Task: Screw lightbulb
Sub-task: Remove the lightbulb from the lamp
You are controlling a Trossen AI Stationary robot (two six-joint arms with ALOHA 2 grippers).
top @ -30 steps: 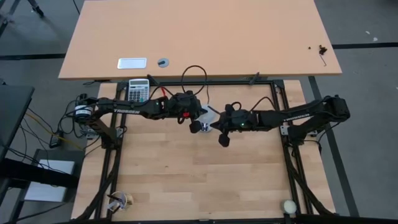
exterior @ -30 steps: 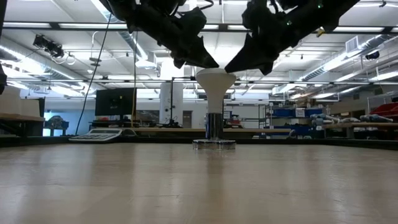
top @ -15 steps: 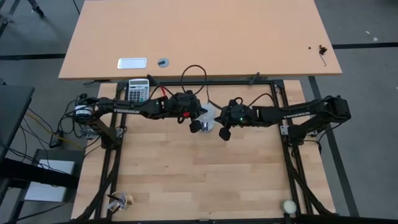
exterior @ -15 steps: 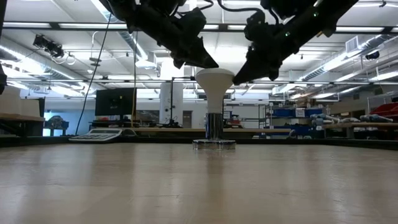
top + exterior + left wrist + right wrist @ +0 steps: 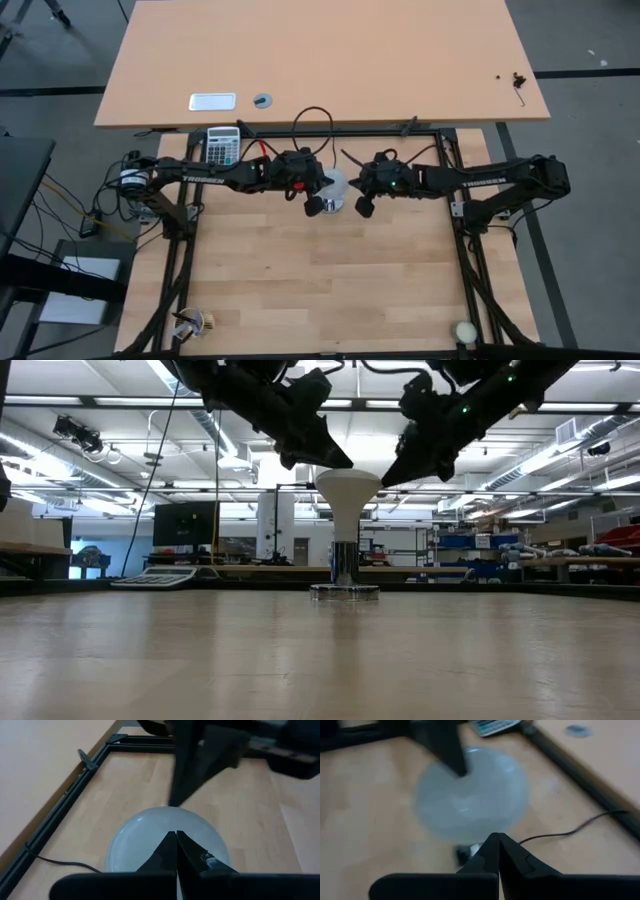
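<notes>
Standing upright just above the middle of the high frame, the lightbulb (image 5: 347, 510) has its white dome on top and its narrow grey base down in the round silver socket (image 5: 344, 591) on the wooden desk (image 5: 300, 280). Two tools flank that dome! The left tool (image 5: 318, 203) comes in from the left of the high frame, fingers pressed together, its tip at the middle of the dome's top in the low view; whether it actually touches cannot be told. The right tool (image 5: 363, 207) reaches in from the right, fingers likewise together, tip just beside the dome's right edge. In the left wrist view the pale dome sits right behind the joined fingertips (image 5: 176, 840). A calculator (image 5: 223, 145) lies in the upper left by the frame rail, and a cream ball (image 5: 465, 331) rests in the lower right corner of the high frame.
</notes>
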